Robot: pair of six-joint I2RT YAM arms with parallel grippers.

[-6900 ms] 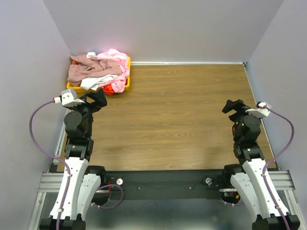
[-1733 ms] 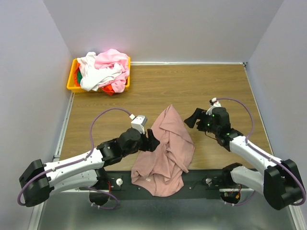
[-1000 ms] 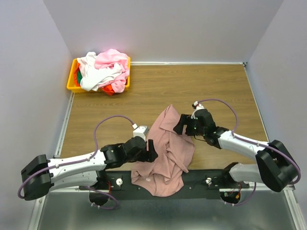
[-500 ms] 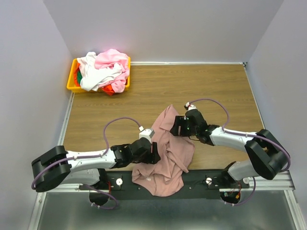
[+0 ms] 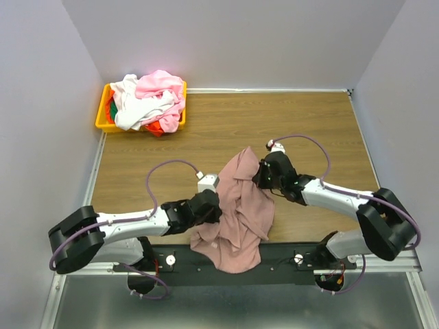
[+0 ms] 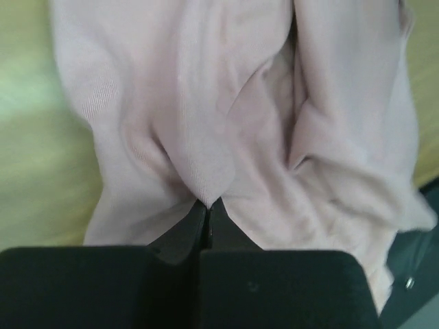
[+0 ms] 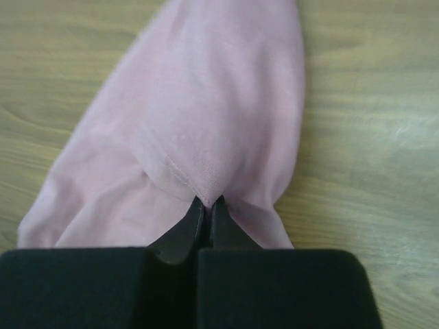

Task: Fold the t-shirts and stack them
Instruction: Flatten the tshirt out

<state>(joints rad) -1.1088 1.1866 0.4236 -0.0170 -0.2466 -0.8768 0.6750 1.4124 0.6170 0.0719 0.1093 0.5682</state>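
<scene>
A dusty mauve-pink t-shirt [image 5: 236, 209] lies crumpled near the table's front edge, its lower part hanging over the edge. My left gripper [image 5: 218, 208] is shut on a fold of its left side; in the left wrist view the cloth [image 6: 226, 123] peaks into my closed gripper [image 6: 206, 203]. My right gripper [image 5: 256, 177] is shut on the shirt's upper right edge; the right wrist view shows a stitched hem [image 7: 199, 137] pinched in my gripper [image 7: 208, 201]. More t-shirts [image 5: 147, 99], light pink, white, red-orange and green, sit heaped in the bin.
A yellow plastic bin [image 5: 103, 123] stands at the back left corner of the wooden table [image 5: 274, 123]. Grey walls close in the left, right and far sides. A black rail with the arm bases runs along the near edge.
Both grippers, open half a second ago, have shut on the mauve-pink shirt. The left moved right onto its left fold, the right slid left onto its upper edge, and the cloth bunched slightly.
</scene>
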